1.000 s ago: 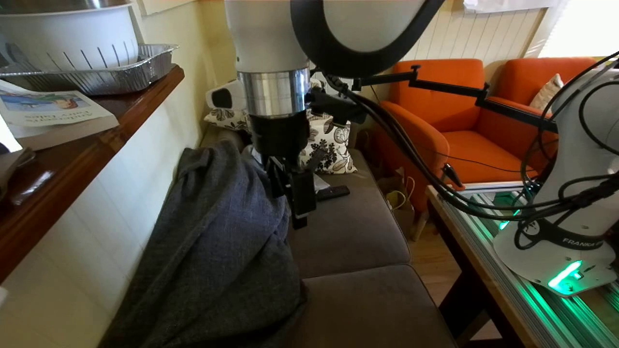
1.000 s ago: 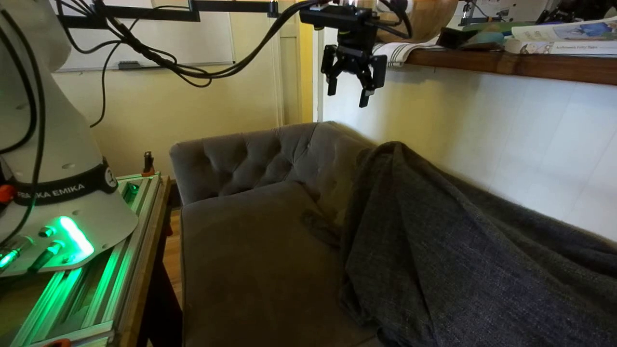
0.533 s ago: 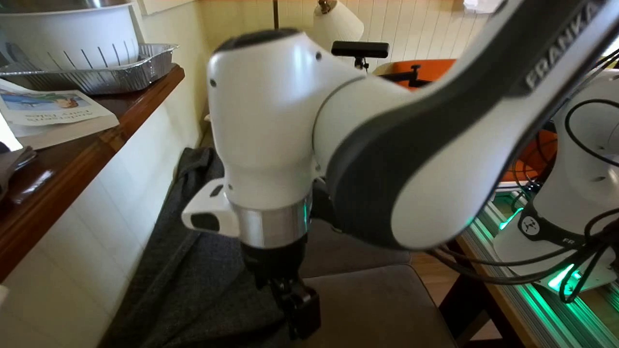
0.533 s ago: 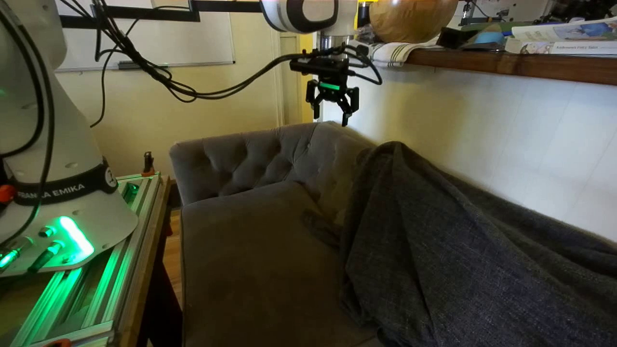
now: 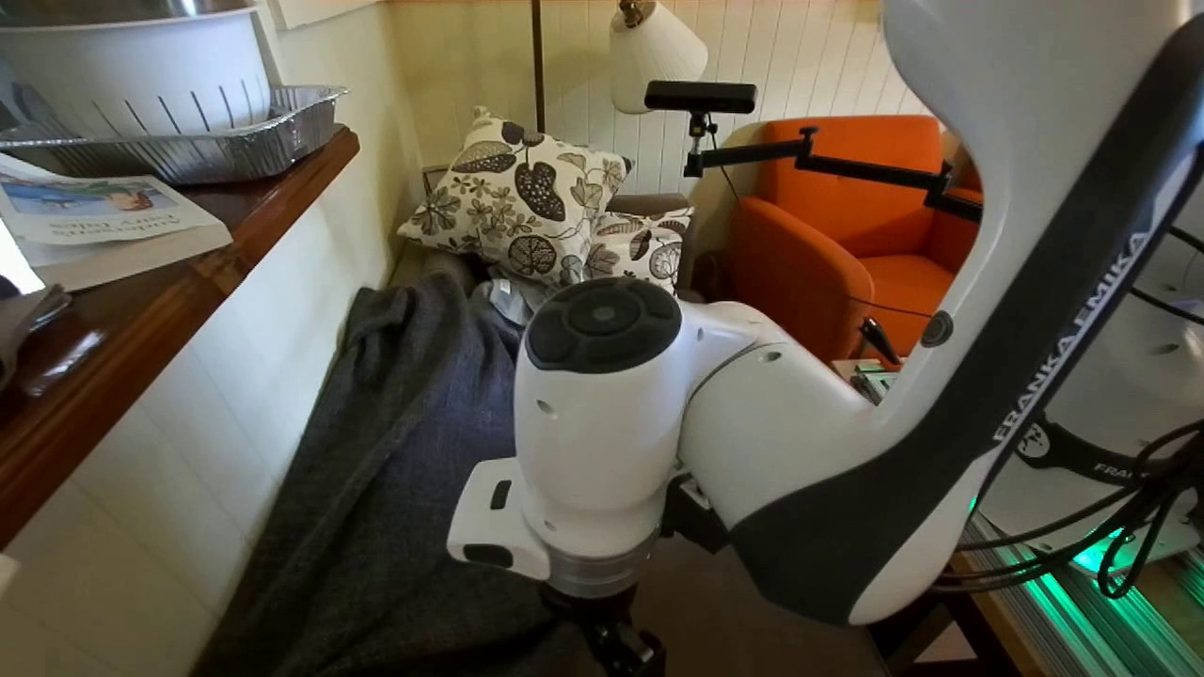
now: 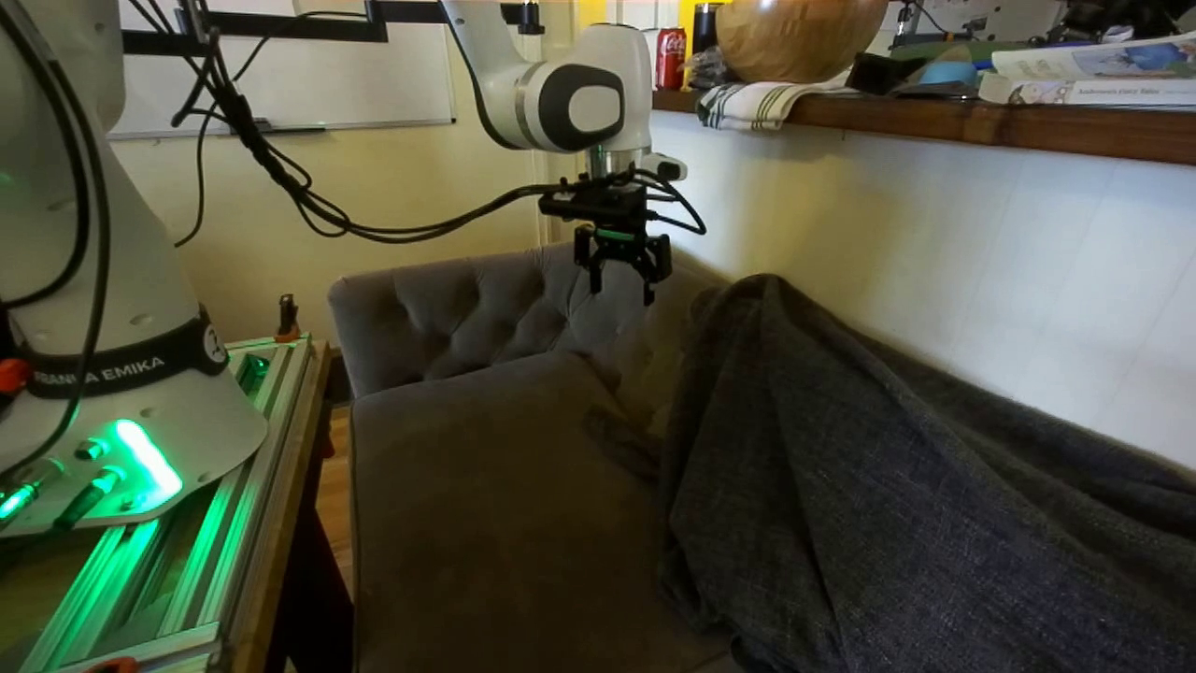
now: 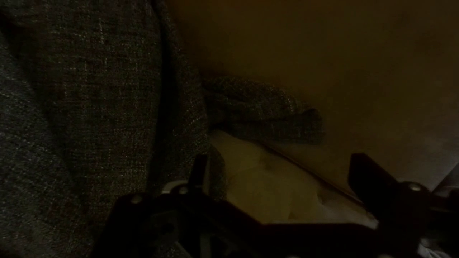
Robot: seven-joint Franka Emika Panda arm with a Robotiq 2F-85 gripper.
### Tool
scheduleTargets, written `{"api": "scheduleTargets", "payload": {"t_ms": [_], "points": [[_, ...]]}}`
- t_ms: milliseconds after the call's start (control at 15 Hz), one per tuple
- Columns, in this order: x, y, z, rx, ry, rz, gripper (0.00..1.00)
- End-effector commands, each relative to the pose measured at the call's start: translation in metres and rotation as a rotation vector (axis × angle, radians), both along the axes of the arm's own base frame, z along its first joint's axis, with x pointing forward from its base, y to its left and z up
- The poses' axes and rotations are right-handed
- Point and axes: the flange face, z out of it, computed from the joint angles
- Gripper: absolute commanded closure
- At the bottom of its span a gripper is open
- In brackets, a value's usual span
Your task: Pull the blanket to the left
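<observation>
The blanket is dark grey and rumpled in long folds over the back and seat of the sofa, along the wall. In an exterior view its raised fold and broad side show at the right, with a small flap lying on the seat. The wrist view is dark; the blanket fills its left side and the flap points right in the middle. My gripper is open and empty, above the sofa near its arm end, apart from the blanket. Its spread fingers also show in the wrist view.
The brownish-grey sofa has a tufted arm at the far end. A wooden shelf with a bowl and books juts from the wall above the blanket. Floral cushions lie at the sofa's opposite end. The robot's table stands alongside.
My open gripper has travelled along the sofa to its tufted arm end, and has come down and slightly away from the wall. The blanket has not moved.
</observation>
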Motion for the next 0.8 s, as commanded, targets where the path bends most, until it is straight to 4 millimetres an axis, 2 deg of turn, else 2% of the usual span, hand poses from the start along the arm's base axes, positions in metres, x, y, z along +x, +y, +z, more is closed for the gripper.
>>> {"api": "scheduleTargets", "payload": {"t_ms": [0, 200, 533, 733], "points": [[0.001, 0.0, 0.001, 0.0, -0.001, 0.0, 0.0], [0.016, 0.019, -0.016, -0.017, -0.029, -0.002, 0.0], [0.033, 0.059, -0.067, 0.008, -0.065, 0.041, 0.0], [0.045, 0.073, -0.098, -0.009, -0.102, 0.058, 0.0]]}}
